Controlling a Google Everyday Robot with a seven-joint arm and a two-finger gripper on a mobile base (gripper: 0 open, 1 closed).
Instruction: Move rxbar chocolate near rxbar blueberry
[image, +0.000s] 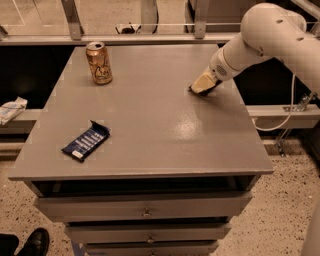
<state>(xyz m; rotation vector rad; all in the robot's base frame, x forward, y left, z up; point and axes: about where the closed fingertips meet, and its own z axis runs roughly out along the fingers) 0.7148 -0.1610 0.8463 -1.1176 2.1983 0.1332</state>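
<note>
The gripper (202, 86) sits low over the bench (165, 135) close to its right edge, in the far half of the top and nearer the far right corner than the near one. It hangs from the white arm (267, 32), which reaches in from beyond the right edge and slopes down toward the surface. Whether the gripper is clenched or released cannot be told from this angle, nor whether it actually touches the top. A thin dark shape shows at its tip, right against the grey surface. This may be the rxbar chocolate or only shadow, and no black-wrapped bar lies in plain sight anywhere else on the bench. The rxbar blueberry (86, 141) lies flat near the left edge, toward the near left corner, turned diagonally with white lettering along its dark blue wrapper. It is well apart from the gripper, with most of the bench's width between them. A gold can (99, 63) stands upright by the far left corner. Below the near edge the drawers (145, 206) are stacked, each with a small knob. A dark shoe (33, 243) shows on the speckled floor beyond the near left corner.
</note>
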